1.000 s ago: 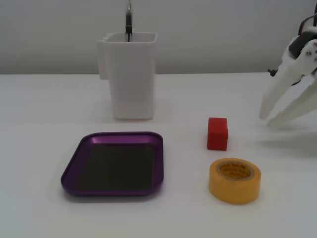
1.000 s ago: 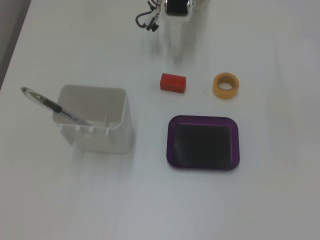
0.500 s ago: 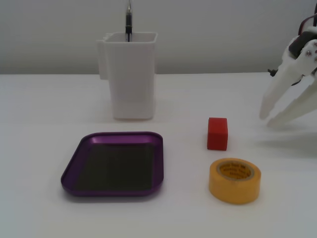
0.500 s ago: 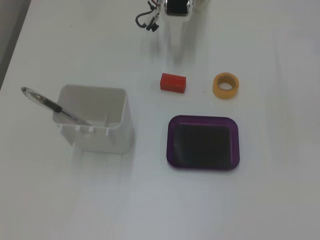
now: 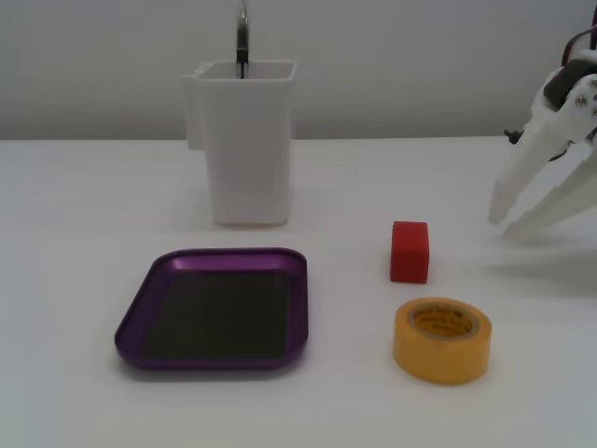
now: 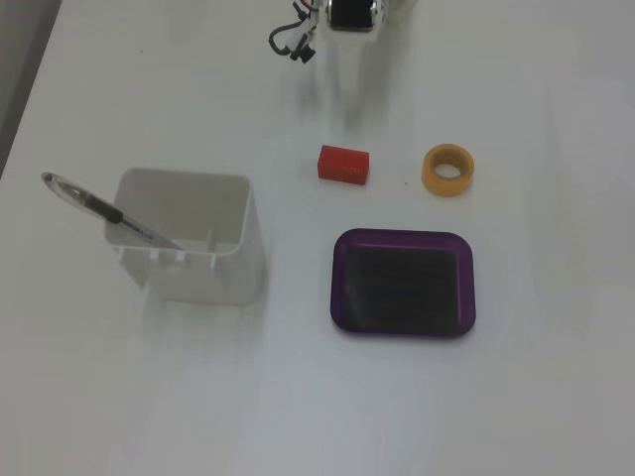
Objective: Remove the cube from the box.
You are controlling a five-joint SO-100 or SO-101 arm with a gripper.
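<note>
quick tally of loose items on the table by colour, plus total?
Red: 1, the cube, on the table outside the box
Purple: 1, the box, nothing in it
Yellow: 1, the tape roll
White: 1, the container, holding a pen
Dark: 1, that pen
Total: 5

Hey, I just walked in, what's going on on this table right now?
Nothing is being handled at this moment. The white end effector hangs open and empty at the right of a fixed view, apart from everything. The red cube sits on the bare table, outside the purple box, which is empty. A yellow tape roll lies close to the cube, and a white container holding a pen stands behind the box. So the cube is already out.
</note>
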